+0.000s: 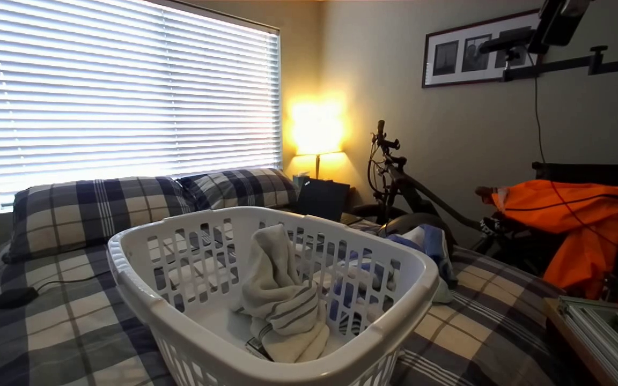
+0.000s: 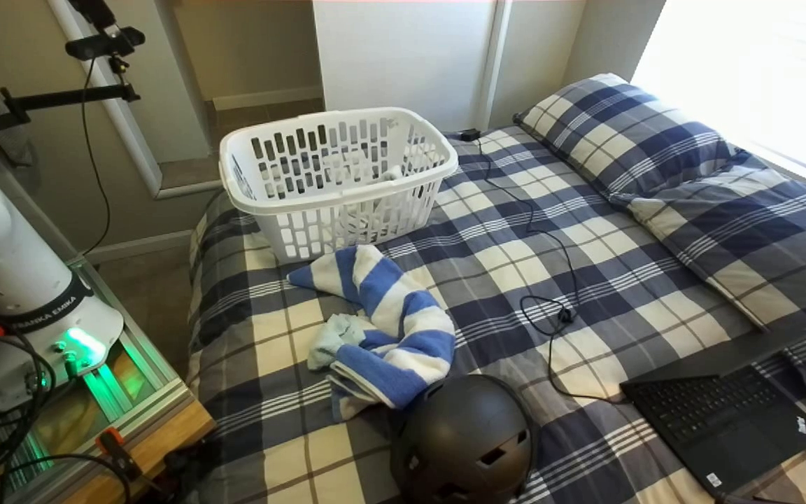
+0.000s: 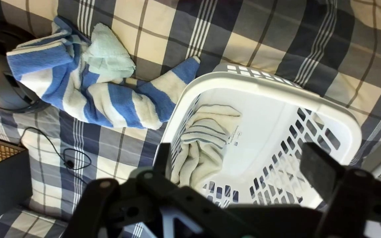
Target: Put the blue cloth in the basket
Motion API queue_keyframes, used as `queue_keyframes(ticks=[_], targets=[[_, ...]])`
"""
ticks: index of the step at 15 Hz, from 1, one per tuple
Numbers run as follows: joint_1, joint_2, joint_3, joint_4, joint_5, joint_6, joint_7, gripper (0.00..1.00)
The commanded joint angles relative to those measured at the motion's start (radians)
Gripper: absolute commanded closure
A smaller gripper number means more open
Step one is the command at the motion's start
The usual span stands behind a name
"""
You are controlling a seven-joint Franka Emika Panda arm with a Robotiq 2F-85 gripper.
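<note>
The white basket stands on the bed in both exterior views (image 1: 277,370) (image 2: 340,201) and in the wrist view (image 3: 260,85). A blue-and-white striped cloth lies crumpled on the bed beside it, outside, in both exterior views (image 1: 421,241) (image 2: 403,315) and the wrist view (image 3: 119,102). A small pale blue-green cloth (image 2: 336,339) lies against it, also in the wrist view (image 3: 109,53). A cream cloth with grey stripes (image 1: 287,300) rests inside the basket, also in the wrist view (image 3: 207,135). My gripper (image 3: 236,145) is open and empty above the basket; both exterior views show only part of it.
A black helmet (image 2: 466,441) touches the striped cloth's end. An open laptop (image 2: 732,420) and a cable (image 2: 546,308) lie on the bed. Pillows (image 2: 641,140) are at its head. The arm's base (image 2: 46,336) stands on a frame beside the bed.
</note>
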Motion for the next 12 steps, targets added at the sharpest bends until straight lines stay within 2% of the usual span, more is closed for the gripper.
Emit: queue_keyframes(ticks=[1,4,8,12], targets=[[-0.031,-0.001,0.016,0.001,0.019,0.002,-0.021,0.00],[-0.031,-0.001,0.016,0.001,0.019,0.002,-0.021,0.00],[-0.057,-0.011,-0.089,-0.006,0.030,0.056,-0.076,0.00],[-0.095,0.006,-0.231,-0.008,0.038,0.131,-0.184,0.00]])
